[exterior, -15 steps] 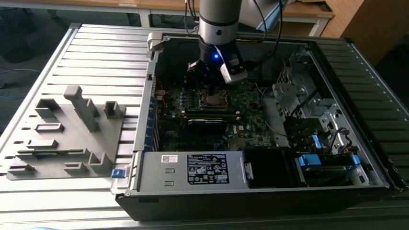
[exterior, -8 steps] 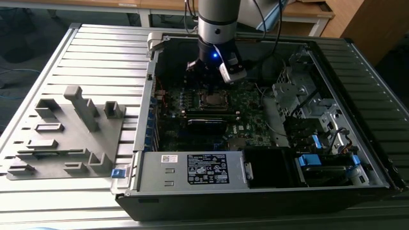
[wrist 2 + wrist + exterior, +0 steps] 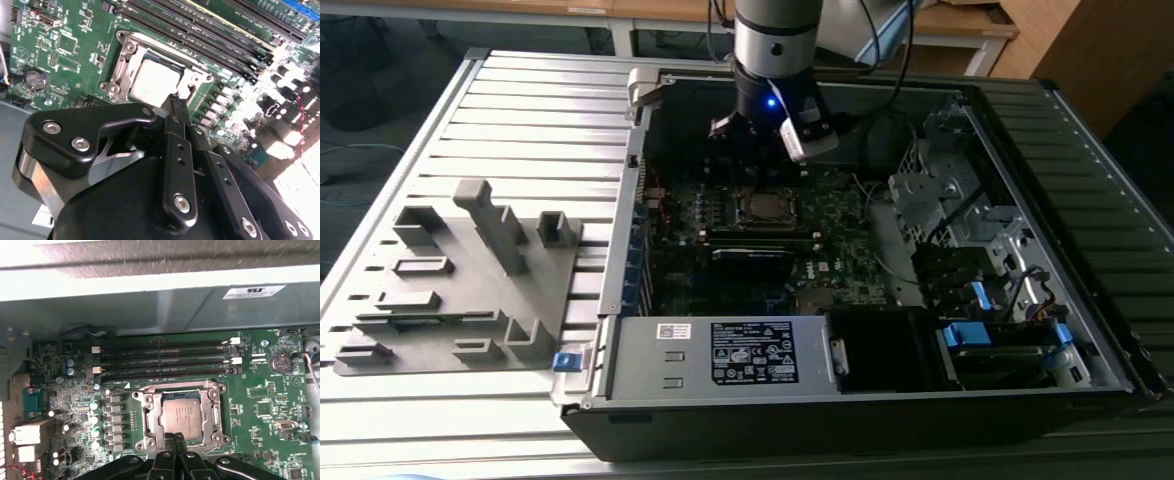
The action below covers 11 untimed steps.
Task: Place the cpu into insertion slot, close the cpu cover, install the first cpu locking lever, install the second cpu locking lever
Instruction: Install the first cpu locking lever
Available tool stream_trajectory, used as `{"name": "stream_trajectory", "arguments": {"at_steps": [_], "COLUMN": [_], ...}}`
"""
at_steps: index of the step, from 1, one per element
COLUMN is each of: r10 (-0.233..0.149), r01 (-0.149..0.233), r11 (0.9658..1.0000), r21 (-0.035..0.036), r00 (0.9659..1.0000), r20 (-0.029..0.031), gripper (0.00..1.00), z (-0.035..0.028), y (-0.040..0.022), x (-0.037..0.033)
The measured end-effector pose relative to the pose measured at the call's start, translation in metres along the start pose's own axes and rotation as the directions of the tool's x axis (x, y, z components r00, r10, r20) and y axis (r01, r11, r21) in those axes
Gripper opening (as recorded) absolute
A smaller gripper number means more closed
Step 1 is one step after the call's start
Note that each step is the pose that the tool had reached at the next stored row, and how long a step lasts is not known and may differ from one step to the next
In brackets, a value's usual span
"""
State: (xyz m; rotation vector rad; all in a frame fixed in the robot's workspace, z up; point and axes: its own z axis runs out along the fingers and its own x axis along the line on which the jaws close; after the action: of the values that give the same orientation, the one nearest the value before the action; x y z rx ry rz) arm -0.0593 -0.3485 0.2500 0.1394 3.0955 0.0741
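Two slim black fingers (image 3: 168, 444) pressed tight together, tip to tip, nothing pinched between them: that is the end effector (image 3: 174, 436) in the first wrist view. Its tips hang right at the near edge of the socket; whether they actually touch the metal, I cannot tell. Just beyond them sits the cpu (image 3: 182, 415), flat in its slot, with a dull silver-grey square top carrying faint print. The cpu cover (image 3: 152, 412) lies down around it, its thin silver frame bordering the chip on all sides. The second wrist view looks over the end effector (image 3: 175, 99) from behind, and the chip (image 3: 156, 82) there glares pale, with the frame (image 3: 125, 59) bright at its corners. A row of long memory slots (image 3: 165, 360) runs beside the socket on the green motherboard (image 3: 262, 407), with a coin battery (image 3: 279, 361) off to one side. The exterior view adds the arm (image 3: 777, 40) reaching straight down into the open computer case (image 3: 624, 190), the socket (image 3: 765, 207) below it, and a grey moulded fixture (image 3: 467, 270) on the slatted surface (image 3: 534, 120) at the exterior view's left.
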Motion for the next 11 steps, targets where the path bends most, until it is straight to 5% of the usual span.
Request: {"name": "stream_trajectory", "arguments": {"at_steps": [6, 11], "r10": [0.0, 0.0], "r01": [0.0, 0.0], "r11": [1.0, 1.0], "r21": [-0.0001, -0.0002], "r00": [1.0, 1.0], "r20": [0.0, 0.0001], "gripper": [0.11, 0.11], "z": [-0.0112, -0.0122], "y": [0.0006, 0.0006], "x": [-0.0005, -0.0005]}}
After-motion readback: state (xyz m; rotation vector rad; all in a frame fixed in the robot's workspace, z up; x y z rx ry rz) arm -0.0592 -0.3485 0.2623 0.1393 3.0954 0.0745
